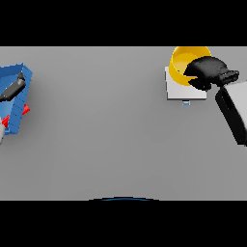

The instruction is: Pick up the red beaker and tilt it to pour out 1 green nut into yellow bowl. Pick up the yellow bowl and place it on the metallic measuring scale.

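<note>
Dark fingers of the robot's right hand curl over the near right rim of the yellow bowl, gripping its wall. The bowl sits on the metallic measuring scale, a pale square platform at the far right of the grey table, with a small blue mark at the platform's front edge. The bowl is round and bright yellow, its interior a deeper amber; a tiny greenish speck shows just inside near the fingers, too small to identify. Behind the hand, a black wrist meets the white forearm, which slants in from the right edge and down toward the lower right.

At the far left edge, the left hand lies over a blue container, dark and tilted; whether its fingers are closed or spread cannot be told. Red pieces show at the container's lower edge, possibly the red beaker, though mostly out of sight.
</note>
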Tool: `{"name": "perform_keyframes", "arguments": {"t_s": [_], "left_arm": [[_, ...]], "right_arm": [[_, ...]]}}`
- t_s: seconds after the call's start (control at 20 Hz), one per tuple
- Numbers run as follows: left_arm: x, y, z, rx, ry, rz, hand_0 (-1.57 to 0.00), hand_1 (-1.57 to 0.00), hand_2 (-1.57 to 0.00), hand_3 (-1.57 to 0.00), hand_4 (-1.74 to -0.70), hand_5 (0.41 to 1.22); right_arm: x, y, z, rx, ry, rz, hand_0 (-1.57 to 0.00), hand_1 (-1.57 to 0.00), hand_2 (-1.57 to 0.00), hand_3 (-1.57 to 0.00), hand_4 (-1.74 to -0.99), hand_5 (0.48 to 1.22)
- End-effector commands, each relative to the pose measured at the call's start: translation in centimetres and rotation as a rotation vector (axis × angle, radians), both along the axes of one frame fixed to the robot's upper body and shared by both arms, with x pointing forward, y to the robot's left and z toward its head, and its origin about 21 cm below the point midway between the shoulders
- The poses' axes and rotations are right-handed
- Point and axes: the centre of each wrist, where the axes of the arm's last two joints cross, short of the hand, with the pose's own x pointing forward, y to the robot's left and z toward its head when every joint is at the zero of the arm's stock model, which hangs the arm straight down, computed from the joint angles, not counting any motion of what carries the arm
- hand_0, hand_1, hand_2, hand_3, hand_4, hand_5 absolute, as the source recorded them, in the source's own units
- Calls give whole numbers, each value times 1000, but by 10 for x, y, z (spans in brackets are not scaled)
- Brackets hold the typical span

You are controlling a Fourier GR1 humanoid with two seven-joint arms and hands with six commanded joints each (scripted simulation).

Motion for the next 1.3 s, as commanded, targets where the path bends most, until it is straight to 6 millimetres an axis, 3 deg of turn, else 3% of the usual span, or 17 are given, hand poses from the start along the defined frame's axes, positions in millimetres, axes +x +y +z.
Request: {"name": "perform_keyframes", "arguments": {"t_s": [0.0, 0.2, 0.4, 0.6, 0.7, 0.8, 0.85, 0.95, 1.05, 1.25], "left_arm": [[-1, 0, 1, 3, 7, 3, 1, 1, 1, 1, -722, 684], [-3, 3, 2, 3, 5, 9, 1, 1, 1, 1, -722, 681], [-3, 0, 1, -1, 0, -2, 1, 1, 1, 1, -728, 675], [-1, 2, 4, 18, 6, 2, 1, 1, 1, 1, -723, 669], [1, 1, 4, 12, 0, -2, 1, 1, 1, 1, -724, 667], [1, 1, 5, 17, 7, -1, 1, 1, 1, 1, -724, 671], [3, -2, 0, 17, 11, -1, 1, 1, 1, 1, -722, 671], [0, 1, 2, 20, 11, 0, 1, 1, 1, 1, -719, 668], [1, -2, 1, 10, 15, 4, 1, 1, 1, 1, -718, 666], [2, -5, -1, 11, 10, 6, 1, 1, 1, 1, -723, 663]], "right_arm": [[2, -4, -6, -1, 2, -4, -1571, -1571, -1459, -1259, -1741, 1221], [7, -14, -22, 4, 26, -55, -1571, -1571, -1396, -1362, -1741, 1221], [7, -17, -36, 38, 47, -51, -1571, -1571, -1362, -1338, -1741, 1221], [9, -18, -40, 64, 57, -44, -1501, -1571, -1330, -1463, -1741, 1221], [9, -17, -41, 62, 66, -49, -1448, -1501, -1382, -1390, -1734, 1221], [11, -14, -40, 72, 69, -56, -1492, -1484, -1450, -1097, -1737, 1221], [11, -17, -39, 76, 69, -57, -1439, -1337, -1286, -990, -1688, 1221], [10, -14, -41, 56, 82, -54, -990, -882, -921, -796, -1629, 1080], [11, -16, -38, 14, 85, -49, -634, -564, -660, -661, -1593, 987], [12, -13, -40, 6, 91, 0, -259, -230, -305, -464, -1554, 891]]}}
